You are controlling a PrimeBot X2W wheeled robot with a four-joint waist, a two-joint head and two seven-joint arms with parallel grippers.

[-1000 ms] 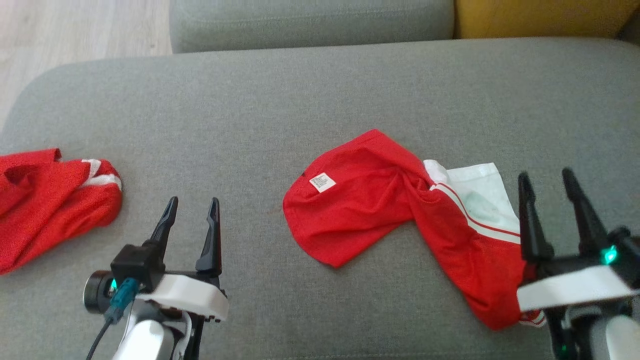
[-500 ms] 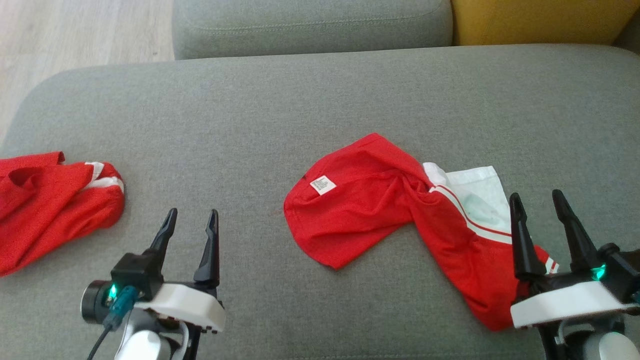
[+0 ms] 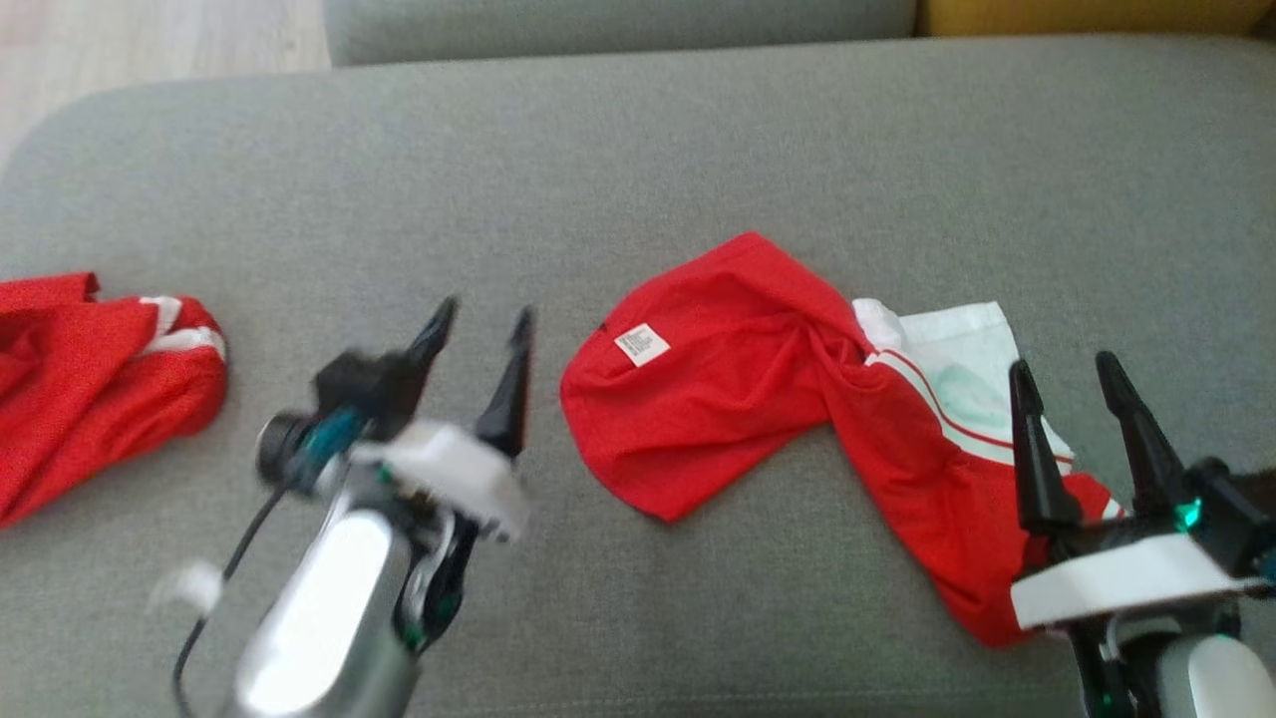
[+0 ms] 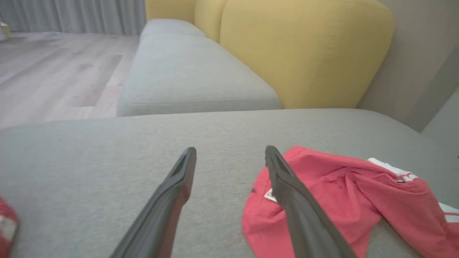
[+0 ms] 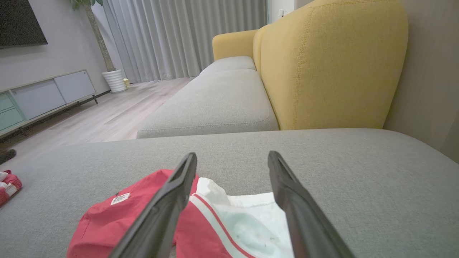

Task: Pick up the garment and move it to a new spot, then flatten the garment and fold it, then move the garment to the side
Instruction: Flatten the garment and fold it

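The garment, red with a white panel, was seen crumpled and twisted on the grey cushion, right of centre, neither lifted nor flattened. Its right end was overlapped in the head view by the right gripper, whose fingers were spread wide and held nothing. The left gripper, blurred there, was likewise spread and empty, just beside the garment's left edge. A second red cloth lay well apart at the far left. The pick-up was judged to be the step in hand. A descent onto the fabric and a closing on its edges would be called for next.
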